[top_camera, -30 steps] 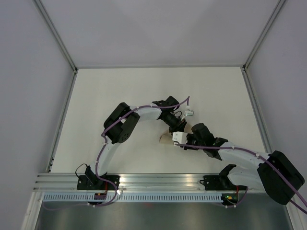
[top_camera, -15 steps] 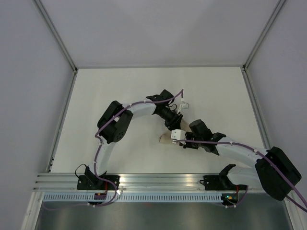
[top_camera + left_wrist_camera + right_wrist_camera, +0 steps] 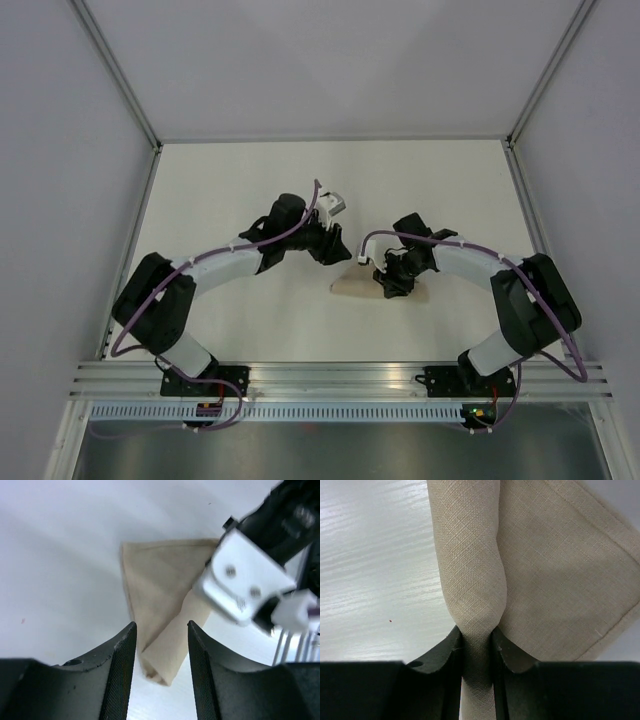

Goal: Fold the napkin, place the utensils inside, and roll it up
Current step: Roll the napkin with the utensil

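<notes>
The tan napkin (image 3: 352, 287) lies on the white table, folded to a triangle and partly rolled. In the right wrist view its roll (image 3: 470, 555) runs up the frame beside a flat folded flap. My right gripper (image 3: 477, 640) is shut on the near end of the roll; in the top view it (image 3: 392, 281) sits on the napkin's right part. My left gripper (image 3: 161, 626) is open and empty above the roll's other end (image 3: 165, 665), not touching it; in the top view it (image 3: 337, 250) hovers just up-left of the napkin. The fork is hidden.
The white table (image 3: 250, 190) is bounded by grey walls and a metal frame rail (image 3: 330, 375) at the near edge. The right gripper's body (image 3: 260, 570) fills the upper right of the left wrist view, close to my left fingers.
The left arm has swung outward: its elbow moved far left and its gripper backed off up-left. The right gripper stayed in place on the napkin, with more cloth now uncovered.
</notes>
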Motion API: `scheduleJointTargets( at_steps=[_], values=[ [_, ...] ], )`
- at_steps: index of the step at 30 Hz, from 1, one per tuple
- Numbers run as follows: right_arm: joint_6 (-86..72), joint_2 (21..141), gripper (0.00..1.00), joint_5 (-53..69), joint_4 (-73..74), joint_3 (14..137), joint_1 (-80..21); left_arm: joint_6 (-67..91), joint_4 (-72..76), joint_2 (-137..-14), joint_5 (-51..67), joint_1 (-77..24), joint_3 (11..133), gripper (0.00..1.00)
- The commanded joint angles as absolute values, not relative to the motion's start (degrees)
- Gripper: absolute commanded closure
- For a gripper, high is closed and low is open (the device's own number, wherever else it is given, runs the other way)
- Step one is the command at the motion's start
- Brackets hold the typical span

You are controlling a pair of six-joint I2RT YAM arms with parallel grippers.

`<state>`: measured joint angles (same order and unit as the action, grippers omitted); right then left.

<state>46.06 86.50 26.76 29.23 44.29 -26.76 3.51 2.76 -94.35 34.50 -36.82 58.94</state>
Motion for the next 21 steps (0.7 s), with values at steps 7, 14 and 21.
scheduleJointTargets(
  at_steps=[7,14,21],
  values=[
    [52.6,105.4,0.90,36.3,46.7,56.1,-20.5,0.1,35.8,-79.3,9.8,-43.9,33.0,0.46],
    [53.5,113.6,0.90,37.6,51.7,62.9,-18.4,-19.1,33.1,-84.9,0.3,-59.0,35.5,0.46],
    [53.4,116.6,0.90,37.4,53.4,65.5,-17.8,-33.9,28.5,-96.4,-3.8,-65.0,44.0,0.37]
  ],
)
